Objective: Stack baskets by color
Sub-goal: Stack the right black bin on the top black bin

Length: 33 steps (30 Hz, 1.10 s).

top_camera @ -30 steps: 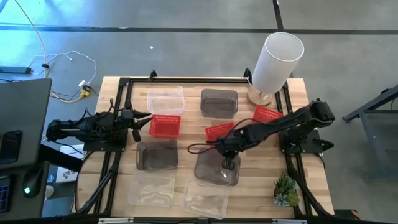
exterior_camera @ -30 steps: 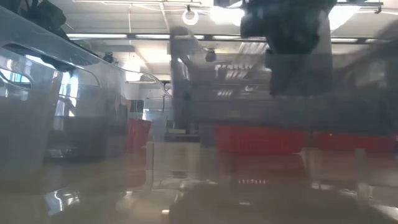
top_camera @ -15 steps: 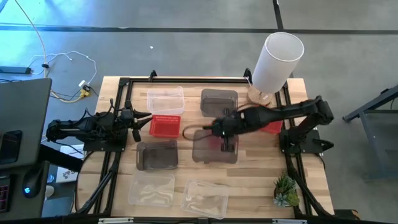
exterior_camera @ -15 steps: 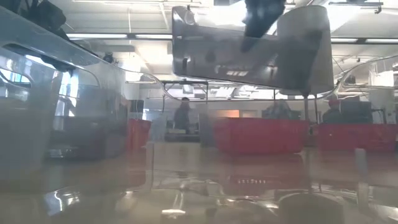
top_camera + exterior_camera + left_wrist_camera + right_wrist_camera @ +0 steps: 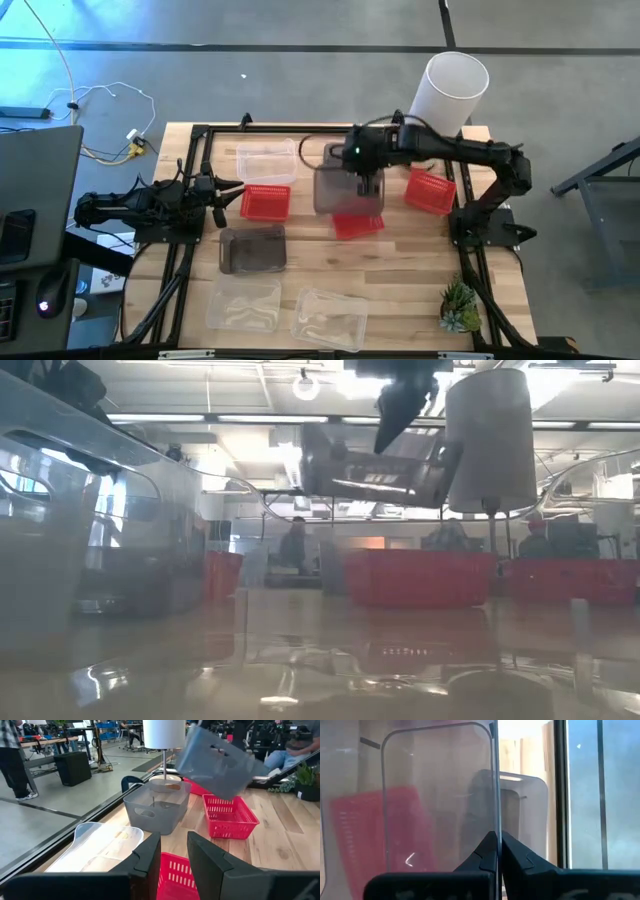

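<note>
Carrying a smoky grey basket in the air, the right gripper is clamped on one of its walls, the fingers pinching the thin rim edge. The basket hangs tilted above the surface, overlapping the second grey basket that sits at the far edge near the white cylinder, and partly over a red mesh basket below it. Step in hand, as I judge it: transport of a grey basket toward nesting in the far grey one. Next move calls for levelling the held basket, lining it up squarely over the far grey basket's opening, lowering into it, then letting go. Third grey basket sits apart, nearer the left side, not yet stacked. Other red baskets and lie separate, unstacked; clear baskets also separate. Left gripper waits at the left edge of the surface, fingers parted, holding nothing, pointing at the red basket beside it.
</note>
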Available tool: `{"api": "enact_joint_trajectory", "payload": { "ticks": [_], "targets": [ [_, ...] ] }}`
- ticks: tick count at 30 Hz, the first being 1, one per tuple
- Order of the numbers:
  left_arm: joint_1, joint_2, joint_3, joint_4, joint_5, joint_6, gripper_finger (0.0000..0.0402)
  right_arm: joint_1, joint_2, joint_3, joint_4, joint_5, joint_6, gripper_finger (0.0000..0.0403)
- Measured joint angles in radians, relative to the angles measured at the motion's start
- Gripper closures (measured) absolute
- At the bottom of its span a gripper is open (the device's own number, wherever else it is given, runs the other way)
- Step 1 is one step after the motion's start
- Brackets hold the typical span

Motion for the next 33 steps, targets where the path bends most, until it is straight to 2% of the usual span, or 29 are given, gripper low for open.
{"api": "enact_joint_trajectory", "payload": {
  "ticks": [16,33],
  "targets": [
    [0.000,0.000,0.000,0.000,0.000,0.000,0.0316,-0.337,0.007,0.000,0.053,-0.229,-0.186,0.0403],
    [0.000,0.000,0.000,0.000,0.000,0.000,0.0316,-0.407,0.134,0.000,0.091,-0.229,-0.256,0.0403]
  ]
}}
